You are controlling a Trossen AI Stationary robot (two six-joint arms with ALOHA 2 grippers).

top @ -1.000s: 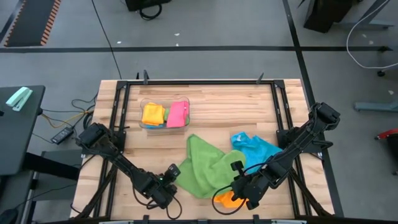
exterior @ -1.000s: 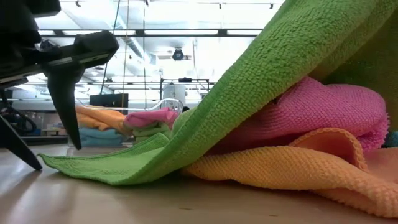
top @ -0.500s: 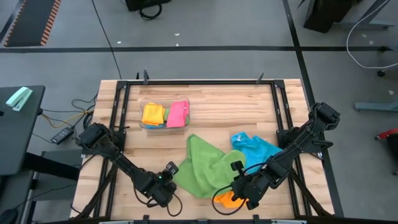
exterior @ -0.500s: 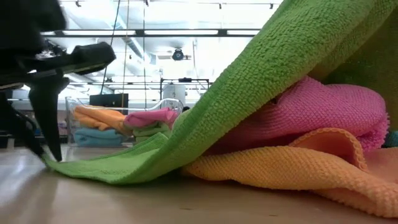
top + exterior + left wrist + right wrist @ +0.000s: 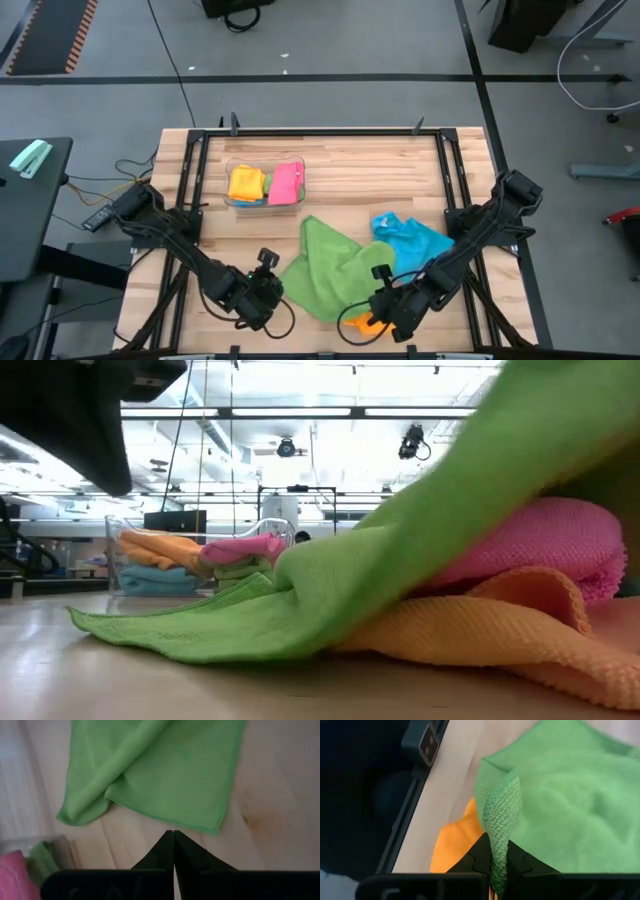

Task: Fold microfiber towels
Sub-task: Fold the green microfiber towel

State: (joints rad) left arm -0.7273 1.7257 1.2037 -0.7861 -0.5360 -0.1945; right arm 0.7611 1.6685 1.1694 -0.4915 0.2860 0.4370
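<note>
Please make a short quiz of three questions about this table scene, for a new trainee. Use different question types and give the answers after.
1. True or false: the left pincer is shut on the green towel.
2. Which towel does the right pincer grip? A) blue towel B) green towel C) orange towel
3. Fill in: the folded towels sit in the clear ____.

Key:
1. False; it is shut, but empty, just short of the towel's edge.
2. B
3. bin
</note>
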